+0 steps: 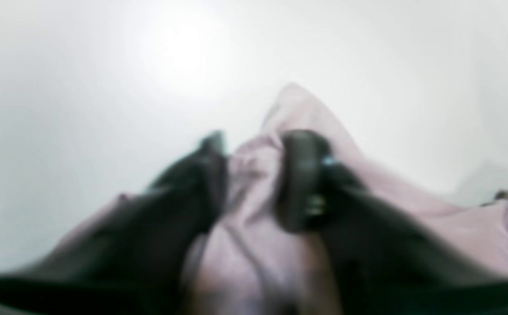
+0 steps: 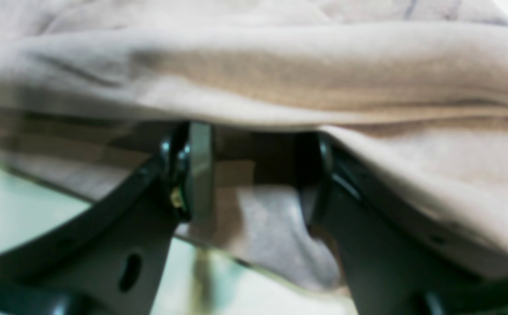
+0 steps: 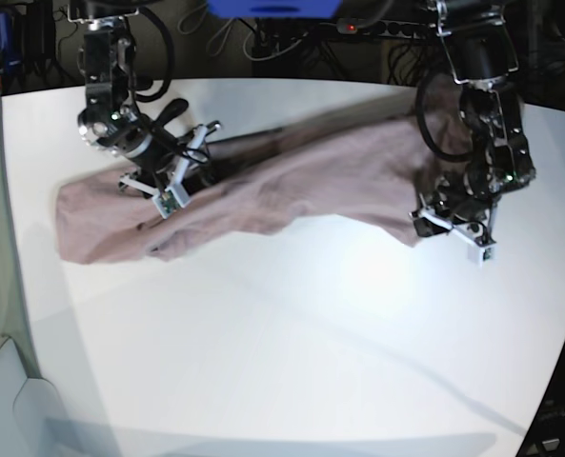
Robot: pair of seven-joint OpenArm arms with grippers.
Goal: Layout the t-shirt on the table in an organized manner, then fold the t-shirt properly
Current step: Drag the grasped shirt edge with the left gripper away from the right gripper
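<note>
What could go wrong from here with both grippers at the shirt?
1. The left gripper pinches only a small bunch of the t-shirt, so it may slip out when pulled.
2. The right gripper stands open under a fold, and may close on several layers.
3. The shirt lies crumpled on the table; uneven pulling could twist it.
</note>
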